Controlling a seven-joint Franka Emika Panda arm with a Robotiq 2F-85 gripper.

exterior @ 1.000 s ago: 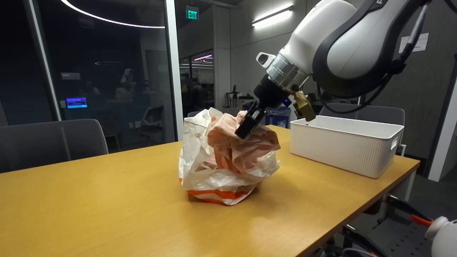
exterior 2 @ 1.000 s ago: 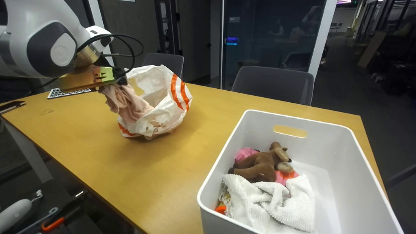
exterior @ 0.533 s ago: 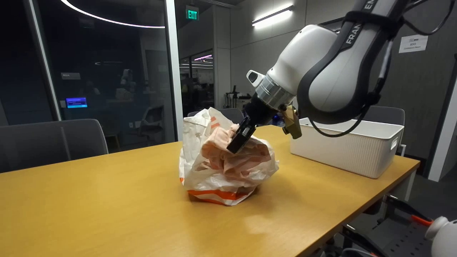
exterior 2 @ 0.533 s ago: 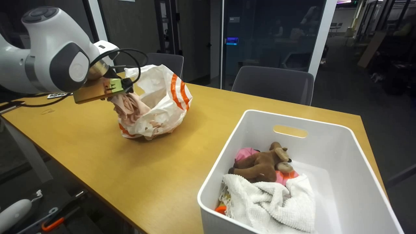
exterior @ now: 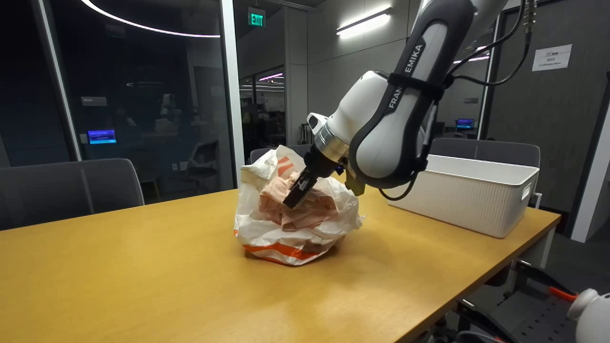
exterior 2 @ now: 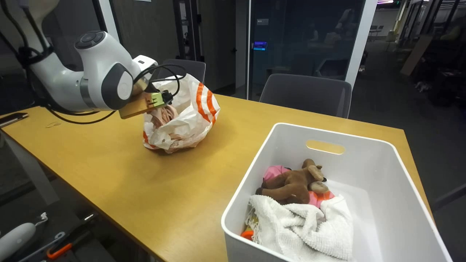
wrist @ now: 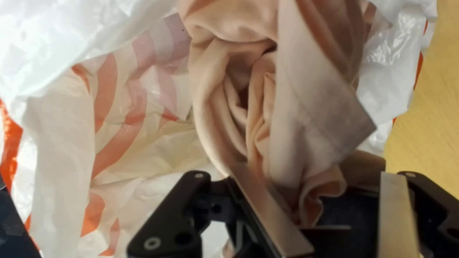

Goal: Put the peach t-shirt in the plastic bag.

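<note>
- The plastic bag (exterior: 295, 239) is hiding the lower part of the peach t-shirt (exterior: 310, 213) from me.
- The wrist view's bottom edge is cutting off the gripper (wrist: 322, 193).
- In an exterior view, the gold bracket (exterior 2: 138, 107) is mostly hiding the gripper.
- In an exterior view, the brown plush toy (exterior 2: 291, 183) is partly covering something pink (exterior 2: 275, 171) I'm not recognising.
- The white towel (exterior 2: 305, 229) there is running past the bottom edge.

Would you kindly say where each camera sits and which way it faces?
An exterior view: fairly low, facing the plastic bag across the table; arm and gripper show.
An exterior view: higher, behind the white bin, facing down over it towards the bag; arm shows, gripper mostly hidden.
Wrist view: at the arm's end, facing the peach t-shirt at the bag's opening; only the gripper shows.
Both exterior views share bag, bin and arm.
</note>
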